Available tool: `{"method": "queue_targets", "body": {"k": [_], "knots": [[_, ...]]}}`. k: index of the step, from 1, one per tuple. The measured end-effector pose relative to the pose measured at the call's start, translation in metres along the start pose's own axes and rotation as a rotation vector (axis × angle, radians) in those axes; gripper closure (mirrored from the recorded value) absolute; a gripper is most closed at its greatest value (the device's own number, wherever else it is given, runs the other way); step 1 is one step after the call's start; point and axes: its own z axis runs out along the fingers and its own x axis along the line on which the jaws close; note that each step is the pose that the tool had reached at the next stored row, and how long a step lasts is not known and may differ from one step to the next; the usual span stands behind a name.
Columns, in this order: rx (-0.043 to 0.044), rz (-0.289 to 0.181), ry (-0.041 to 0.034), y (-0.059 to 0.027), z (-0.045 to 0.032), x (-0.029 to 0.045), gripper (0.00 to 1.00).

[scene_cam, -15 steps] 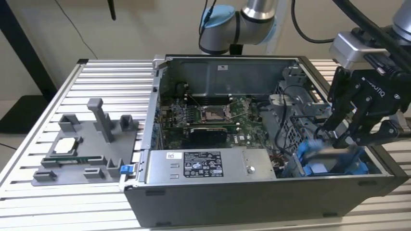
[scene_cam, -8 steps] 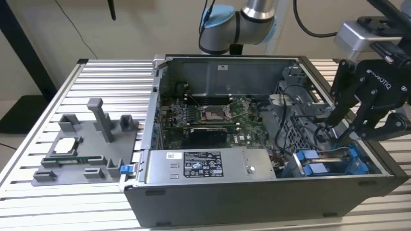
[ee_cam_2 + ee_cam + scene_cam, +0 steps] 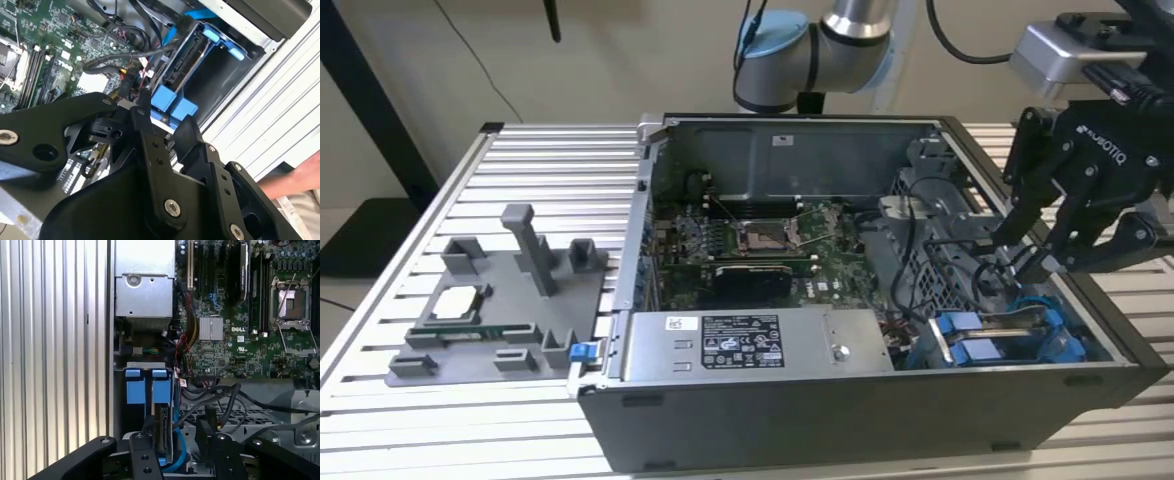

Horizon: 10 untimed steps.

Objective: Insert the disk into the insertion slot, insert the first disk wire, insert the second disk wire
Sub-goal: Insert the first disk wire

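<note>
Ribbed table [image 3: 454, 430]. Grey fixture [image 3: 494, 300] at the exterior view's left, carrying a processor chip [image 3: 458, 300]. Open case [image 3: 854, 420] at centre: motherboard [image 3: 747, 240] on its floor, power-supply box [image 3: 747, 345] against its near wall. Grey slot [image 3: 145, 365] in the case's right corner, with the blue-tabbed disk [image 3: 162, 432] seated inside and black cables [image 3: 220, 395] beside it. Black claw [image 3: 1017, 258] just above the slot, fingers moderately apart over the disk's connector end, clamping nothing.
</note>
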Motion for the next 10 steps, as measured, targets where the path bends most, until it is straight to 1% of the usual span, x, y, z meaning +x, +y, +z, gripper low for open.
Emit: {"method": "queue_targets", "body": {"k": [2, 4, 6, 10], "knots": [[0.0002, 0.000, -0.0003, 0.0001, 0.0005, -0.0059, 0.00], [0.0007, 0.000, -0.0028, 0.0001, 0.0020, -0.0104, 0.00], [0.0011, 0.000, -0.0059, 0.0002, 0.0045, -0.0140, 0.00], [0.0013, 0.002, -0.0093, 0.0003, 0.0112, -0.0207, 0.00]]}}
